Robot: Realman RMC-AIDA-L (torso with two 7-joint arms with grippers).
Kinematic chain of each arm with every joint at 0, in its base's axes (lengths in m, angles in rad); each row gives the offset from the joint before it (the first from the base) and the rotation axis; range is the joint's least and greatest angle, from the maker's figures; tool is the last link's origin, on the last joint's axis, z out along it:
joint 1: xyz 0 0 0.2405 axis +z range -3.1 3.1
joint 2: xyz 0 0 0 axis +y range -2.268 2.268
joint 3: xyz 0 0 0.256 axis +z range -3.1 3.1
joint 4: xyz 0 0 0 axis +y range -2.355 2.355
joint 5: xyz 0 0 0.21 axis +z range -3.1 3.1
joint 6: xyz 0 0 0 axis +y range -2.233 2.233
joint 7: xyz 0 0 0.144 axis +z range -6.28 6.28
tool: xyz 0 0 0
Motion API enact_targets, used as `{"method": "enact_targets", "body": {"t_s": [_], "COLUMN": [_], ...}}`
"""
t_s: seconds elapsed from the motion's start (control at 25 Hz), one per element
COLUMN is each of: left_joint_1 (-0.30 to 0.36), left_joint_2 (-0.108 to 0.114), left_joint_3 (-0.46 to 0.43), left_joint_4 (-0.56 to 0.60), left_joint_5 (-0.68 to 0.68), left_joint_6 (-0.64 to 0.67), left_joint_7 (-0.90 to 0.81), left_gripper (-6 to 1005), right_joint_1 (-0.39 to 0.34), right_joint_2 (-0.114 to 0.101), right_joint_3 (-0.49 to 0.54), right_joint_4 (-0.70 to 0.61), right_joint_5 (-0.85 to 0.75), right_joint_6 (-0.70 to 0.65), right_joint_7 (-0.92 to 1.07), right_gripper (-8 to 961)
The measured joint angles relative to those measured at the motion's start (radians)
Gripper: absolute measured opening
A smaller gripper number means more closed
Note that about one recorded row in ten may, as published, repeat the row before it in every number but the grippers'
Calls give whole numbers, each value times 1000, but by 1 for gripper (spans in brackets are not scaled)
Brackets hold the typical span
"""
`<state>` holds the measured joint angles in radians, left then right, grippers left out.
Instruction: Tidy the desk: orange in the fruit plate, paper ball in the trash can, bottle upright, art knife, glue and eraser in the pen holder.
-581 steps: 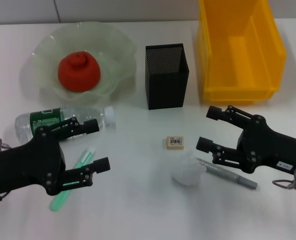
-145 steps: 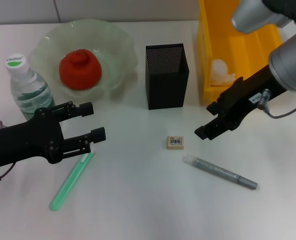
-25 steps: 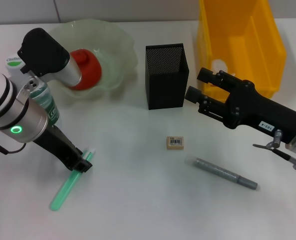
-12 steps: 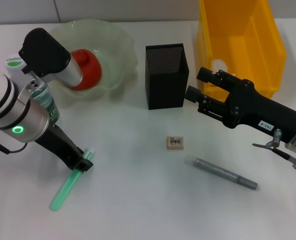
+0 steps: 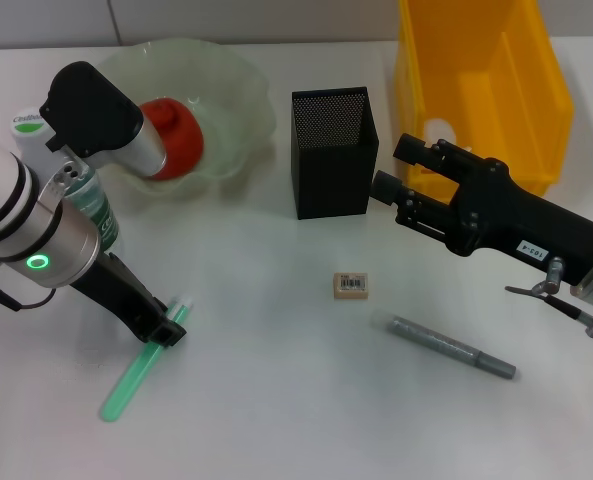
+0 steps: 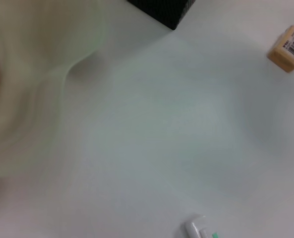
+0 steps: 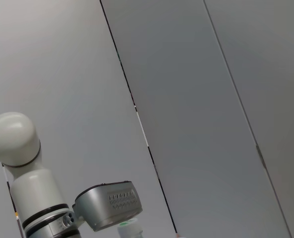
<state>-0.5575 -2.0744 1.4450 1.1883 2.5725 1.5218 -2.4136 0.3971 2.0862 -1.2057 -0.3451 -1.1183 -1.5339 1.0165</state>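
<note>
On the left of the white tabletop, the bottle stands upright with its white cap on, partly hidden behind the left arm. The left pincer is lowered onto the upper end of a green stick-shaped item lying on the tabletop; its jaws are still partly open around that end. Behind the bottle, the fruit plate, translucent pale-green glass with a ruffled rim, contains the orange, red-orange with a knobby top.

At centre stands the pen holder, a square black mesh cup; its contents cannot be determined. The eraser, a beige block with a barcode sticker, lies on the tabletop in front of it. A grey pen-shaped tool lies to its right.

The right pincer hovers, fingers spread and empty, between the pen holder and the trash can, a yellow rectangular plastic bin holding the paper ball.

The left wrist view adds a close view of the eraser and the plate rim. The right wrist view shows wall panels, the left arm and the bottle's top.
</note>
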Motion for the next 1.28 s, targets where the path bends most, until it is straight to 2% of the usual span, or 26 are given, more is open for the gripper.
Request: {"method": "enact_targets", "body": {"t_s": [0.28,1.08,1.28], "left_joint_1": [2,7,7], "left_joint_2": [1,1,1], "left_joint_3": [0,11,11], "left_joint_4": [-1,7,21], "left_joint_5": [0,0,-5], "left_joint_6": [-3,-12,-6], "left_joint_7": [2,2,2], "left_gripper": [375,193,199], "right_joint_1": [0,0,0], "right_joint_2": [0,0,0], "right_joint_3": [0,11,12], "right_joint_4": [0,0,0], "right_joint_5": [0,0,2], "right_joint_6": [0,-10,-10], "right_joint_7": [1,1,1], "right_gripper": [687,686,686]}}
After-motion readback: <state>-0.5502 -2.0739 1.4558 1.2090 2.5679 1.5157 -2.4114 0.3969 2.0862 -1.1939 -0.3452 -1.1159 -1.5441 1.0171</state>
